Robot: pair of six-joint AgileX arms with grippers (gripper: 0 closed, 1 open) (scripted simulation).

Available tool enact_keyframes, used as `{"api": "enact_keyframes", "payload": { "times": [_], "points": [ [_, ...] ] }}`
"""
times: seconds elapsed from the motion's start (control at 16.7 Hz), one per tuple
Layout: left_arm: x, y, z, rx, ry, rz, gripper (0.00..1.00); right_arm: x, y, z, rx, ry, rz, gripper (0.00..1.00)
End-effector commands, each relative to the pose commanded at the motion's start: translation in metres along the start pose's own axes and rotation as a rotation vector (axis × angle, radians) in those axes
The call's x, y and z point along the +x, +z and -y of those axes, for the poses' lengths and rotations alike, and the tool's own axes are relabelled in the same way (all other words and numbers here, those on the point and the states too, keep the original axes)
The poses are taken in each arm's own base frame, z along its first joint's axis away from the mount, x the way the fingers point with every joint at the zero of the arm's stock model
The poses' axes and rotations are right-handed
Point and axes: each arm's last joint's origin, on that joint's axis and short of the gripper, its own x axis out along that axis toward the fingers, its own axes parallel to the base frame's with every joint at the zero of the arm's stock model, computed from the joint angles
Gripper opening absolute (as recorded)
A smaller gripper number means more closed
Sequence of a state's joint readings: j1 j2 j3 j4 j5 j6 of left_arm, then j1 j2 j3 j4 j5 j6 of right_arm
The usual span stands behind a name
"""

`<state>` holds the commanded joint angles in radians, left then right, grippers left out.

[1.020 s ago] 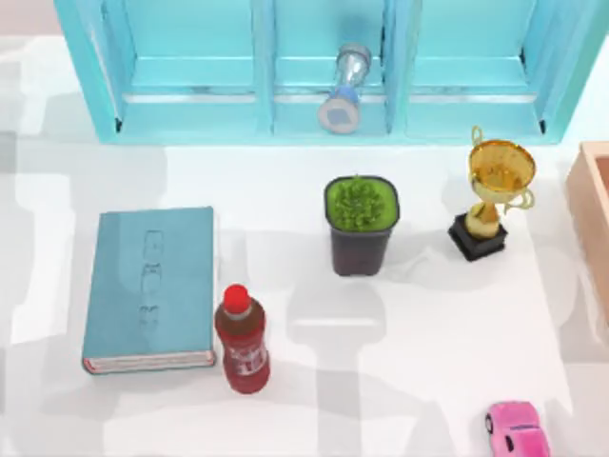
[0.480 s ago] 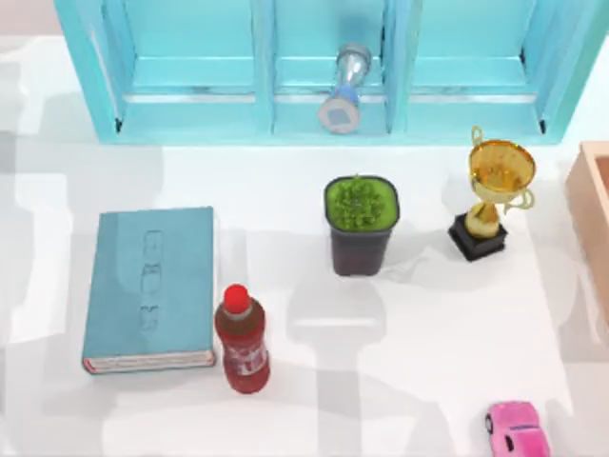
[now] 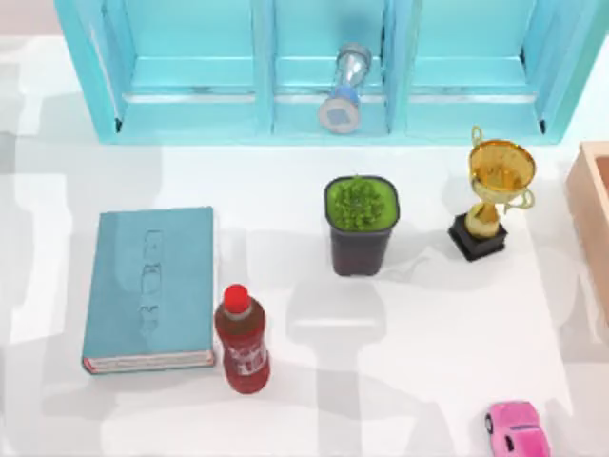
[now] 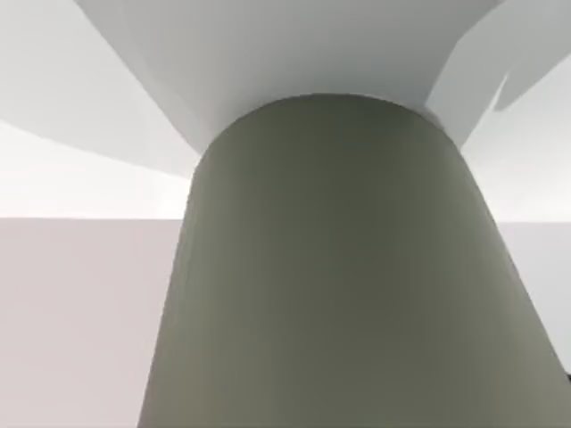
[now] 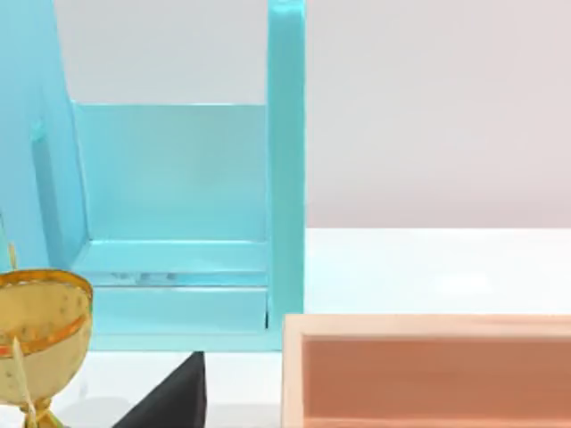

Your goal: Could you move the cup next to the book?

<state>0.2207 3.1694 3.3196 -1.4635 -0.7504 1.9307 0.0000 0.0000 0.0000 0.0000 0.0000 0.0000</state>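
nothing shifting on the table vs a sec ago, the cup [image 4: 348, 267] looms right up against the left wrist cam, nowhere near the book [image 3: 149, 286] yet; can't tell either claw's state.

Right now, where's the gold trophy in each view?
Top view: trophy at the table's right, between plant pot and wooden box.
Right wrist view: trophy beside the wooden box, in front of the teal shelf.
Left wrist view: the cup, close up.
Shared landmark: the wooden box.
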Motion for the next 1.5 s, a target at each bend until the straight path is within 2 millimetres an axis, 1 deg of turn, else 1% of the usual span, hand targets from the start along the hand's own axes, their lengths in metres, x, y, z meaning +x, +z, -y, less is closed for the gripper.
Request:
{"api": "enact_keyframes", "payload": {
  "times": [0.18,0.24,0.36,0.54,0.84,1.14,1.5],
  "points": [
    [0.000,0.000,0.000,0.000,0.000,0.000,0.00,0.000,0.000,0.000,0.000,0.000,0.000,1.00],
    [-0.006,-0.001,-0.001,-0.001,0.011,-0.002,0.00,0.000,0.000,0.000,0.000,0.000,0.000,1.00],
    [-0.007,-0.003,-0.002,-0.007,0.014,-0.003,0.00,0.000,0.000,0.000,0.000,0.000,0.000,1.00],
    [-0.016,-0.013,-0.004,-0.012,0.018,-0.004,0.00,0.000,0.000,0.000,0.000,0.000,0.000,1.00],
    [-0.027,-0.024,-0.004,-0.009,0.016,-0.003,0.00,0.000,0.000,0.000,0.000,0.000,0.000,1.00],
    [-0.040,-0.035,-0.001,-0.001,0.010,0.000,0.00,0.000,0.000,0.000,0.000,0.000,0.000,1.00],
    [-0.040,-0.036,-0.001,0.002,0.009,-0.001,0.00,0.000,0.000,0.000,0.000,0.000,0.000,1.00]
  ]
}}
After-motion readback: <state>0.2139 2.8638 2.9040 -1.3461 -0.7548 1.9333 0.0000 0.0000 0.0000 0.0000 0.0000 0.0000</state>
